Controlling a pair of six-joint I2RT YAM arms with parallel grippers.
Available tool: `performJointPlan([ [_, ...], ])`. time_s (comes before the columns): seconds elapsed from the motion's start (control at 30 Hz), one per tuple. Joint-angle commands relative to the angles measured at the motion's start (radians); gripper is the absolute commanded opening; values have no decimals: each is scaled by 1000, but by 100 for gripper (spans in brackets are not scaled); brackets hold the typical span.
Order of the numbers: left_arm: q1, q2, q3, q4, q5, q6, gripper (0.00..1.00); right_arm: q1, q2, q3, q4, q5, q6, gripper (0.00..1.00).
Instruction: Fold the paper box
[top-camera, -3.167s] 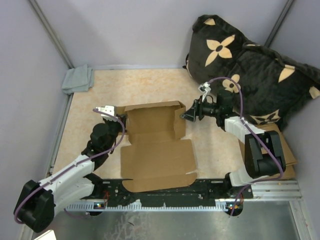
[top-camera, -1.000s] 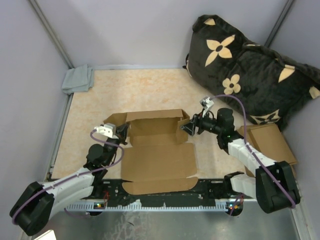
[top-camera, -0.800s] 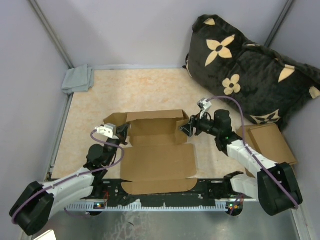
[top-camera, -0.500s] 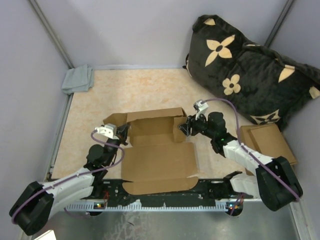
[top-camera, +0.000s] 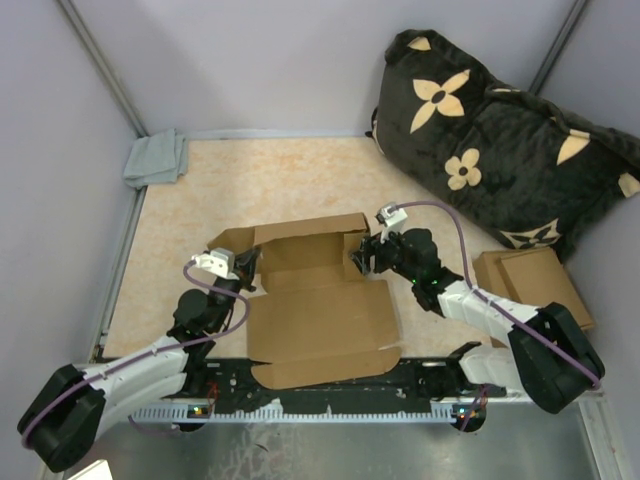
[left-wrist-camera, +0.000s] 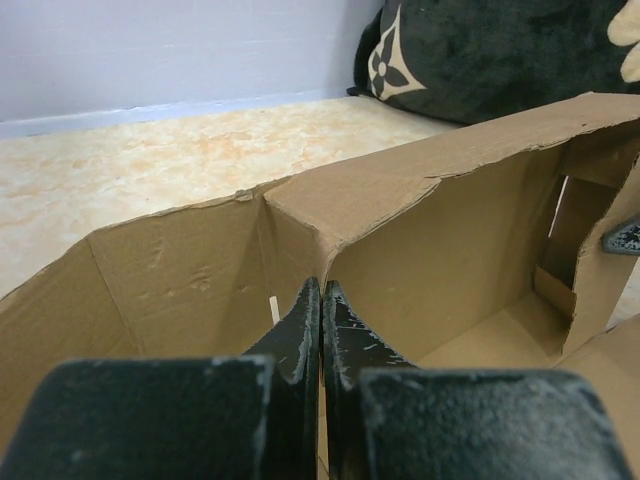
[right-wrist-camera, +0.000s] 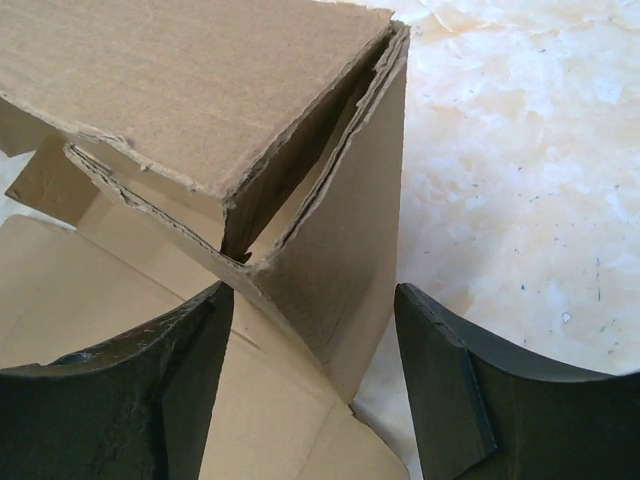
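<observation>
The paper box (top-camera: 315, 315) lies mid-table, brown, with its back wall and side flaps raised and its lid panel flat toward me. My left gripper (top-camera: 243, 268) is at the box's left end. In the left wrist view its tips (left-wrist-camera: 321, 290) are shut together and point into the inner left corner of the box (left-wrist-camera: 450, 230). My right gripper (top-camera: 362, 258) is at the right end. In the right wrist view it (right-wrist-camera: 312, 330) is open and straddles the standing right side wall (right-wrist-camera: 340, 250), with one finger (right-wrist-camera: 170, 380) over the box floor and the other outside.
A black pillow (top-camera: 500, 130) with tan flowers leans at the back right and also shows in the left wrist view (left-wrist-camera: 480, 50). A pile of flat cardboard sheets (top-camera: 535, 280) lies at the right edge. A grey cloth (top-camera: 157, 158) sits in the back left corner.
My right gripper has moved left and closed in over the box's right side wall. The lid panel has shifted slightly. The left gripper has hardly moved over the last second.
</observation>
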Motion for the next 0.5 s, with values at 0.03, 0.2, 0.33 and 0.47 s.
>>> performJointPlan([
  [0.03, -15, -16, -23, -1, 38, -5, 0, 4, 34, 56, 51, 49, -25, 62],
  [0.2, -17, -19, -23, -6, 55, -6, 0, 4, 98, 53, 141, 27, -29, 38],
  [0.33, -21, -25, -1, -53, 39, -6, 0, 7, 94, 49, 147, 23, -30, 21],
  [0.47, -24, -29, 25, -101, 10, -7, 0, 27, 46, 50, 82, 84, -53, 18],
])
